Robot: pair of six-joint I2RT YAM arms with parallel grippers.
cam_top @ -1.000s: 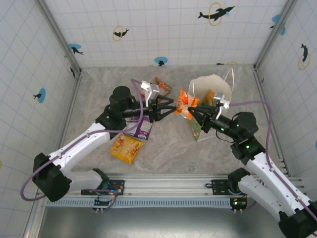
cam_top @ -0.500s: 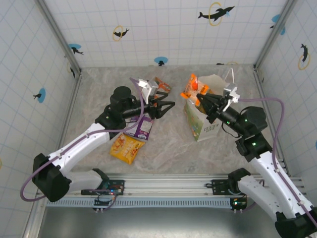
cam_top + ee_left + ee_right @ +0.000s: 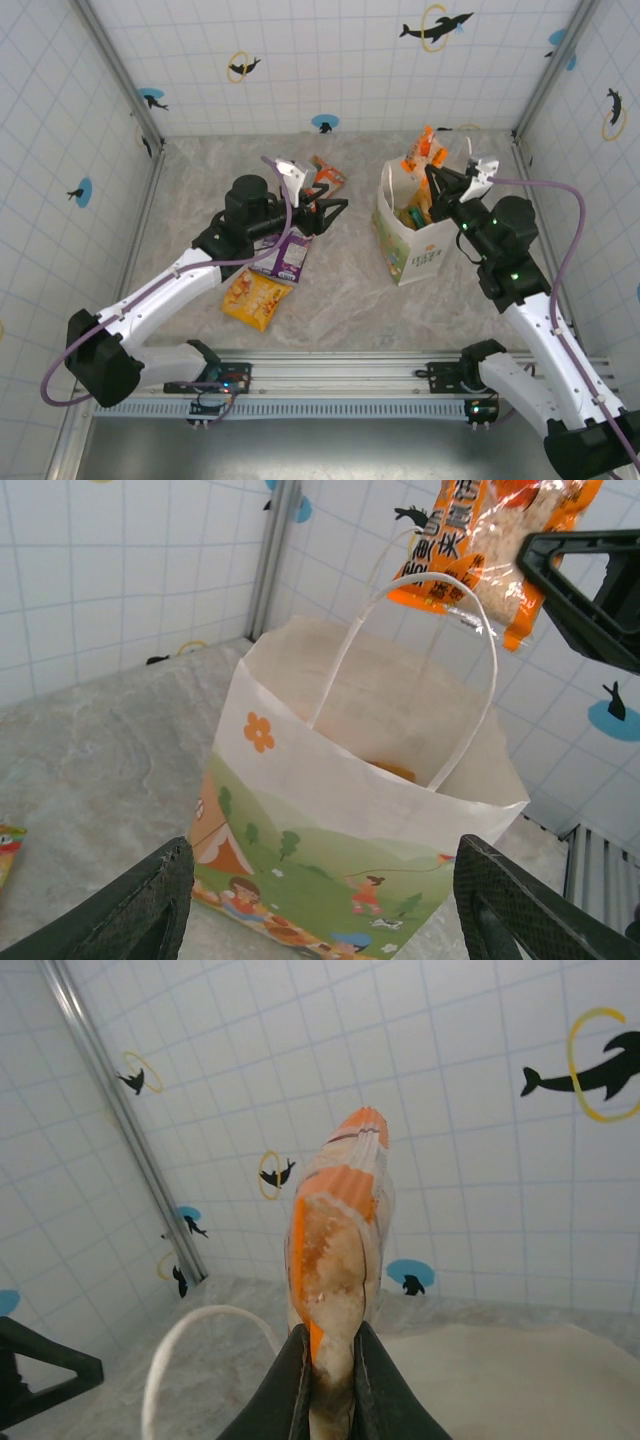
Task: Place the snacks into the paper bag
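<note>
The right gripper (image 3: 432,176), jaws pinched tight on an orange-and-white snack packet (image 3: 422,154), holds it above the open paper bag (image 3: 408,255) at centre right. The drop is in hand, and the next move probably calls for lowering and letting go. The left gripper (image 3: 337,211) gapes empty mid-frame over the marbled grey table (image 3: 340,290), with white tiled walls (image 3: 330,60) around.

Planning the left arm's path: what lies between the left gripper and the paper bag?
Nothing: the top view shows bare table between the left gripper and the paper bag.
</note>
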